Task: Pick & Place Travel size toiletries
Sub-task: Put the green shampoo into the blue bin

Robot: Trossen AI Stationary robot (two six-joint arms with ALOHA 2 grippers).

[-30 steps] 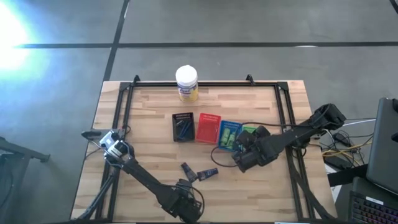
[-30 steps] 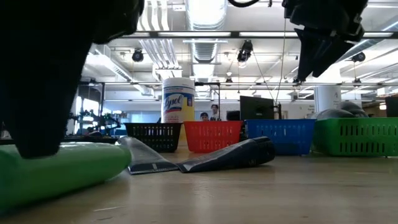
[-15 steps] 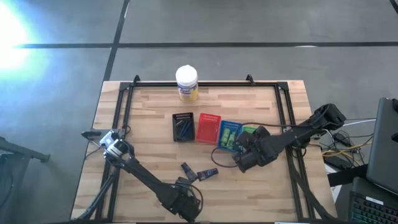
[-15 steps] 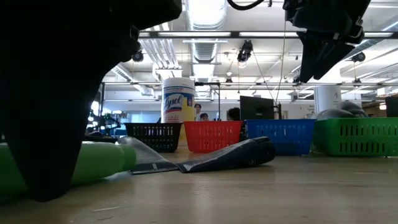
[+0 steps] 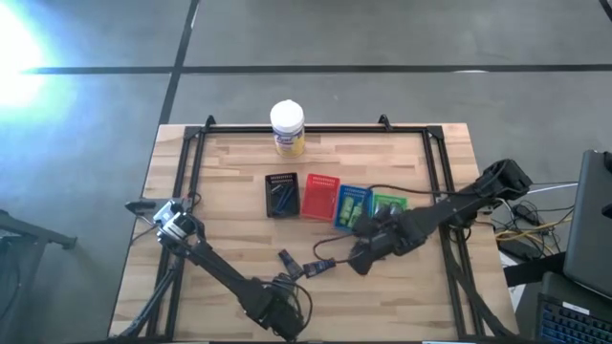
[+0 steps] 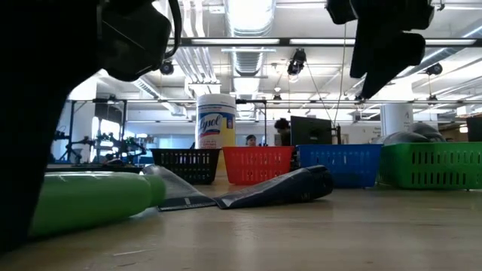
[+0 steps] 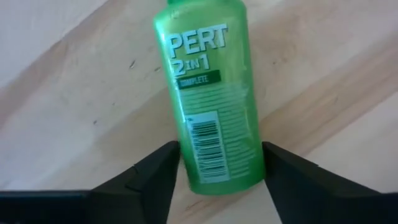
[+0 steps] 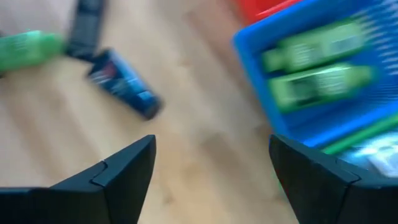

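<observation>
Since a second ago, the right gripper (image 5: 352, 260) has slid off the blue and green trays toward the desk's (image 5: 229, 182) near middle, while the left gripper (image 7: 217, 180) has shifted only slightly at the near edge. Nearest, the left jaws stand apart on either side of the base of a green Pert bottle (image 7: 210, 102) lying flat on the wood; whether they touch it is unclear. Just beyond lie two dark navy packets (image 5: 308, 267). The right jaws hang apart above bare wood beside them, holding nothing. Farther back stands the row of trays: the black tray (image 5: 281, 194) holds dark blue items, the red tray (image 5: 320, 197) looks bare, the blue tray (image 8: 261, 74) holds two green bottles (image 8: 314, 68), and the green tray (image 5: 389, 204) holds something pale. Farthest off stands the white-capped yellow jar (image 5: 287, 128).
</observation>
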